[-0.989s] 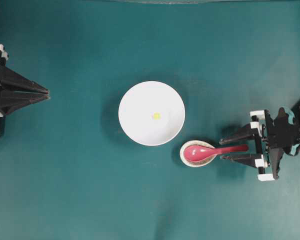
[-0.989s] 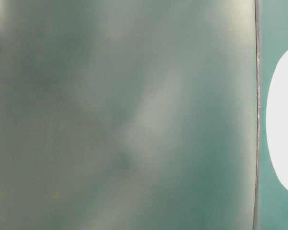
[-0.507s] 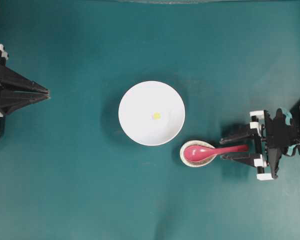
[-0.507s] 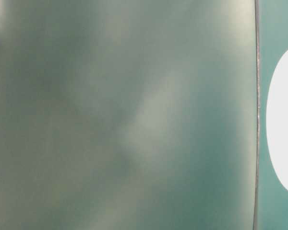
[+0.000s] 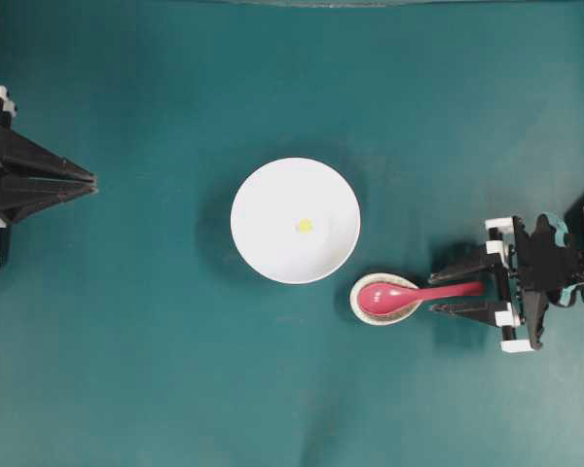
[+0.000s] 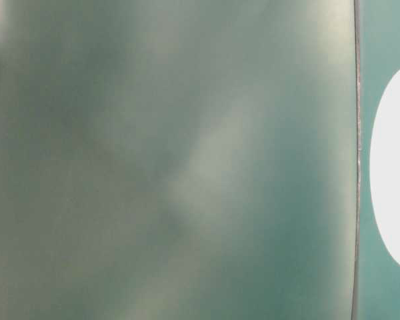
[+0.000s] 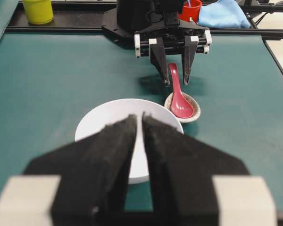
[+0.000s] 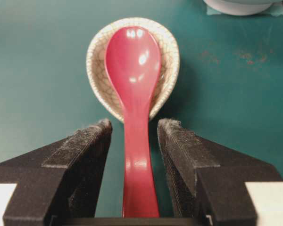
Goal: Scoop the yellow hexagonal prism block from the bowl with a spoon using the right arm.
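Teal table (image 5: 127, 341), right arm's jaws spread astride spoon (image 8: 134, 122) handle, left jaws slightly open

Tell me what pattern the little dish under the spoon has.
Cream with a fine brown crackle pattern; the dish shows best in the right wrist view.

A tiny yellow block (image 5: 305, 226) lies near the middle of the round white bowl (image 5: 258, 195). Just beside the bowl, the glossy red spoon (image 5: 409, 292) rests scoop-up, handle pointing away from it.
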You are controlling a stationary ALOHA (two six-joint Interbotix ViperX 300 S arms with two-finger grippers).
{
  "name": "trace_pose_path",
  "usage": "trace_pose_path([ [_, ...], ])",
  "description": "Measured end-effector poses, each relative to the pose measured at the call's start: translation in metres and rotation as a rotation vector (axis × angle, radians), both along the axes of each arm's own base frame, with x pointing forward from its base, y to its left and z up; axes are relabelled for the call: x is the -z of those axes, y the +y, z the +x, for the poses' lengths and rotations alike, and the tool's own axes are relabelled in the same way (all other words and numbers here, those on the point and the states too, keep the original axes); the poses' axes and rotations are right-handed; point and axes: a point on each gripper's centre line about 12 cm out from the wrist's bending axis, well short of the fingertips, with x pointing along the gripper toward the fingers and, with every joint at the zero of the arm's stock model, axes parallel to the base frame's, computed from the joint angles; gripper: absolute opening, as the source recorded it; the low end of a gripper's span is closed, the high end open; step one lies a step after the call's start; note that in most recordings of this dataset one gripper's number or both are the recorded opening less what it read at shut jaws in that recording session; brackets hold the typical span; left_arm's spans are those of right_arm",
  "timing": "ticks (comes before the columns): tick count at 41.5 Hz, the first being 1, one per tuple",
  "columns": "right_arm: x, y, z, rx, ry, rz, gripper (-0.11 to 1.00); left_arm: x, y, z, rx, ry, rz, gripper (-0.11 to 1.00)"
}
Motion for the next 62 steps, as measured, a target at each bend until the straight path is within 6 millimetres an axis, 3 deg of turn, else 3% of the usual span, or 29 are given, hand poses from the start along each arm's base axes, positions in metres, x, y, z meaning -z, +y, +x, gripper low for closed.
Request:
trace_pose_path([
  [21,0.0003,0.0010,-0.0010,-0.019,0.002,-0.018,0.44,0.0000,0.0003,0.0000,-0.002,0.000,0.000,0.14],
  [62,-0.0002,0.0016,0.0004,-0.024,-0.003,-0.033,0.44,-0.0003,0.0003,-0.0002,-0.001,-0.002,0.002,0.14],
])
